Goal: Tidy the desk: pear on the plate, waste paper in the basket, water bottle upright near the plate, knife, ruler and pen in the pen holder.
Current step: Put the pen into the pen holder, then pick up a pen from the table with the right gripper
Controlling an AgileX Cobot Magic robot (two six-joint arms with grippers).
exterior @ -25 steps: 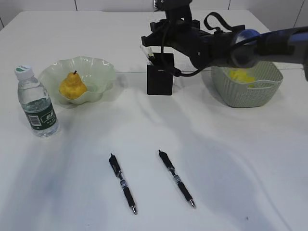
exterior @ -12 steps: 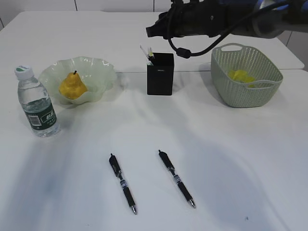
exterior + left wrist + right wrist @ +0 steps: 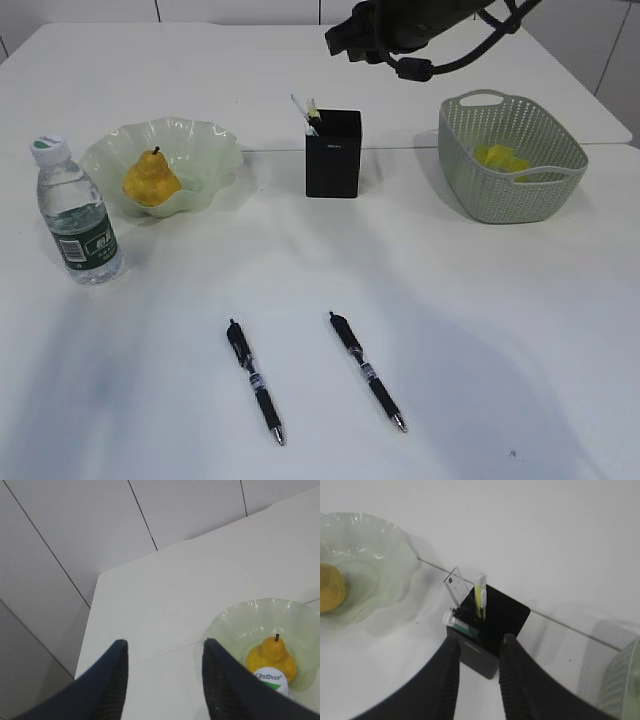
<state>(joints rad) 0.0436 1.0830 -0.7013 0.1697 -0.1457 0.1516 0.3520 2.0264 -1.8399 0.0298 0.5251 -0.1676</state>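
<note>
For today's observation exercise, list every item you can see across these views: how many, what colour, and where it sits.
pear: one, yellow, on the plate
plate: one, pale green, back left
water bottle: one, clear with green label, upright left of plate
pen holder: one, black, back centre, ruler and other items inside
basket: one, grey-green, back right, yellow waste paper inside
pens: two, black, lying on the desk, front centre
left gripper: open, empty, raised off to the side
right gripper: open, empty, above the pen holder
</note>
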